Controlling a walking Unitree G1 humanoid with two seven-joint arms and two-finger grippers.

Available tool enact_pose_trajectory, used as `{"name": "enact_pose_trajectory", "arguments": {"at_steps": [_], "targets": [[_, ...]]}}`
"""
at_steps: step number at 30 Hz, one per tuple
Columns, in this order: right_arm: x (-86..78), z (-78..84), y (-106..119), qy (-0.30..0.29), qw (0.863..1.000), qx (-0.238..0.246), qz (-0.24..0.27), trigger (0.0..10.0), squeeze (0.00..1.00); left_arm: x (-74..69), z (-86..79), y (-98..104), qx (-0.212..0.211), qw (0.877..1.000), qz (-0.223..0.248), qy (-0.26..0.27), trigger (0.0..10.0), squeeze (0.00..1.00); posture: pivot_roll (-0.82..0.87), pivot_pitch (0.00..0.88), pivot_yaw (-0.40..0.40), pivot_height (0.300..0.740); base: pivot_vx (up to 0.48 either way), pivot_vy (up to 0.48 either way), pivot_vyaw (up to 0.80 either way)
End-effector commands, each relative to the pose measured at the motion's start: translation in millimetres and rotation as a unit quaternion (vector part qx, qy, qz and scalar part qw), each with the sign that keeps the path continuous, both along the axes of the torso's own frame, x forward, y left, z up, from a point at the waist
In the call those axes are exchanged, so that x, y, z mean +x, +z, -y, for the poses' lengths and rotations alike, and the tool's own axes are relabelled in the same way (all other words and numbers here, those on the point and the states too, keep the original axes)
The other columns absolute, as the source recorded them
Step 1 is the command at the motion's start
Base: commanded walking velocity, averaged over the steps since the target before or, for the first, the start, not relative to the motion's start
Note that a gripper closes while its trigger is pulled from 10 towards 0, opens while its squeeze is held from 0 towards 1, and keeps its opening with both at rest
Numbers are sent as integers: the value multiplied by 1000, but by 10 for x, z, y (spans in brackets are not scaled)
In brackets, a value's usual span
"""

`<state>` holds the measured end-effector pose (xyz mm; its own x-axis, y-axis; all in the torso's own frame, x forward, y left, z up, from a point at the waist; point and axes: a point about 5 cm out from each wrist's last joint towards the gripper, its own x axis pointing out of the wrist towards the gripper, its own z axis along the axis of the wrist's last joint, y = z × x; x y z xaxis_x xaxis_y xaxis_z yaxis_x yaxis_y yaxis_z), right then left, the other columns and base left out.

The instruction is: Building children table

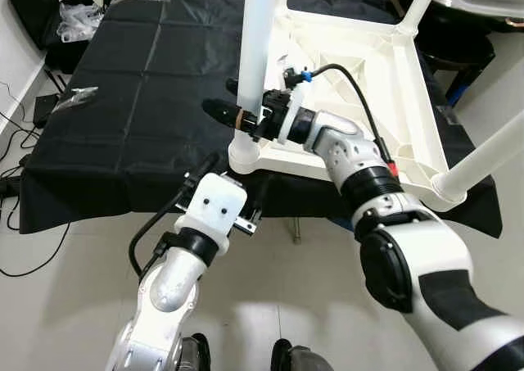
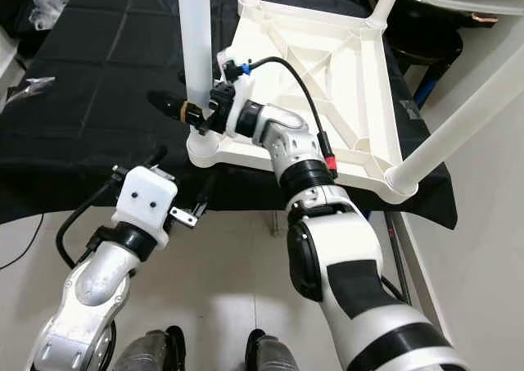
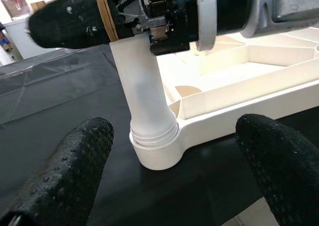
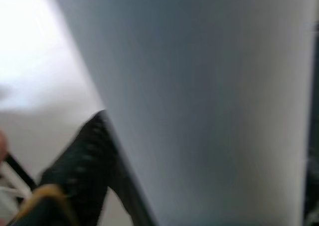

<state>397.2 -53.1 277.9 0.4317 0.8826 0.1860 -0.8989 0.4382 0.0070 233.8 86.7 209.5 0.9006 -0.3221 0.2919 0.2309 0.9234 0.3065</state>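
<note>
A white plastic children's table (image 1: 385, 101) is lying upside down on a counter (image 1: 139, 101) that is wearing a black cloth, with its ribbed underside facing up and its near edge sitting close to the counter's front edge. At the near left corner a round socket (image 1: 246, 154) is holding a white leg (image 1: 255, 52) that is standing upright. Other white legs are rising from the far right corner (image 1: 422, 2) and slanting out from the near right corner (image 1: 483, 162). The right gripper (image 1: 237, 113) is reaching in from the right and closing its black fingers (image 3: 75, 16) around the upright leg just above the socket, one finger showing on the far side of the leg and one on the near side; in the right wrist view the pale leg is pressing right against a dark finger (image 4: 94, 156). The left gripper (image 3: 174, 186) is hovering lower down, in front of the counter's edge and just below the same corner, with its two knobbly fingers (image 3: 75, 171) spread wide apart and holding nothing, the socket sitting in line between them but not touching either one. A clear plastic bag (image 1: 78, 97) is lying on a black chair beyond the counter's left edge, and cables (image 1: 16, 133) are trailing over the pale floor (image 1: 74, 256) beside the counter.
</note>
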Motion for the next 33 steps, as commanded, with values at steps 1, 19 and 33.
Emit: {"name": "enact_pose_trajectory", "arguments": {"at_steps": [1,19,33], "targets": [[-1,-87,39,-9,1000,-13,21,0,0,-34,19,-20,5,1000,-7,-5,10000,0,266,245,-104,740,0,0,0],[192,509,-103,-370,928,34,-6,0,0,37,67,-30,-1,1000,-6,-12,10000,0,212,227,-87,740,0,0,0],[-192,563,-314,-635,762,118,-44,0,0,54,110,-29,-2,1000,-2,-19,10000,0,215,202,-86,740,0,0,0]]}}
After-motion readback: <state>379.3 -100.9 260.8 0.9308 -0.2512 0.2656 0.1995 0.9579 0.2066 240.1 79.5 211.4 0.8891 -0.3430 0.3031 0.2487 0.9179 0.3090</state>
